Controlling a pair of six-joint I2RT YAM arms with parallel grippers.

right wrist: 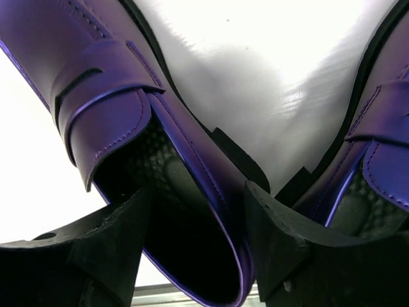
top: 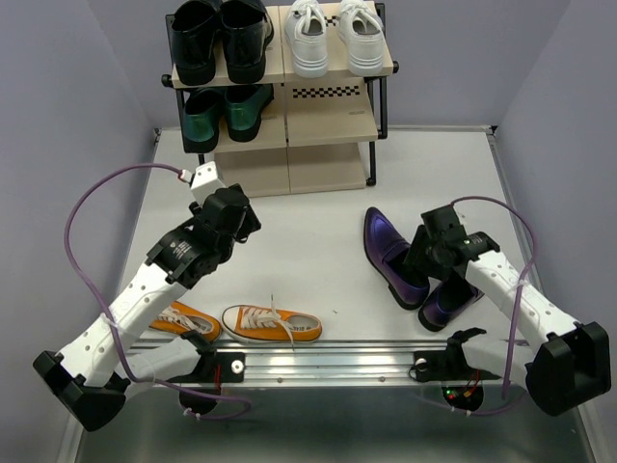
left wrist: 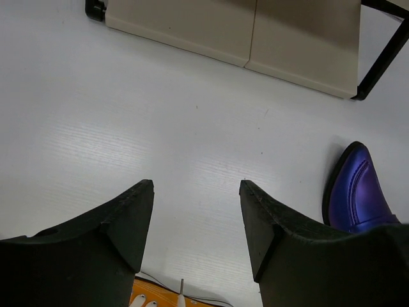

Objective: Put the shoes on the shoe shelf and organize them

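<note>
The right tool (right wrist: 198,217) is lowered over the heel end of one purple loafer (right wrist: 108,96), near the right edge of the desk (top: 318,231). The shoe's side wall is seen between the fingers. Whether the leather is actually pinched cannot be told. The second loafer (right wrist: 383,134) lies just beside the outer finger. The left tool (left wrist: 195,217) is held wide, with nothing between its fingers, above bare desk in front of the shoe shelf (top: 323,123) at the far edge.

Several failures can be expected from here. If only one thin, glossy wall is caught, the loafer may be swung toe-down or slipped out once it is lifted. The neighbouring loafer could be nudged or dragged along by the outer finger. The free boards lie under the top tier, which is filled by the white sneakers (top: 335,39) and a black pair (top: 220,39). A tilted shoe could therefore be knocked against the frame or the board above. The green pair (top: 227,111) on the middle tier might be pushed aside. The path to the shelf could also be crossed by the left arm. The orange sneakers (top: 272,324) are left along the near edge, towards the left corner.
</note>
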